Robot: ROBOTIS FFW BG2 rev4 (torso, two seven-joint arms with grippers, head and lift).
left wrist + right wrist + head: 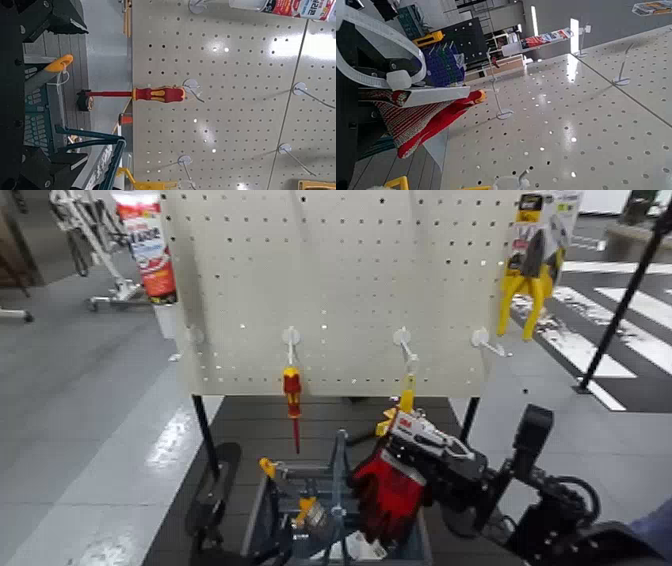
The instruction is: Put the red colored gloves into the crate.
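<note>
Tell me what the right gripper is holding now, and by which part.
The red gloves, by their header card at the top, above the crate.

Even, fairly bright indoor light; pale glare streaks the grey floor in the head view and whitens patches of the pegboard in the left wrist view; distant background looks soft, fine print smeared
</note>
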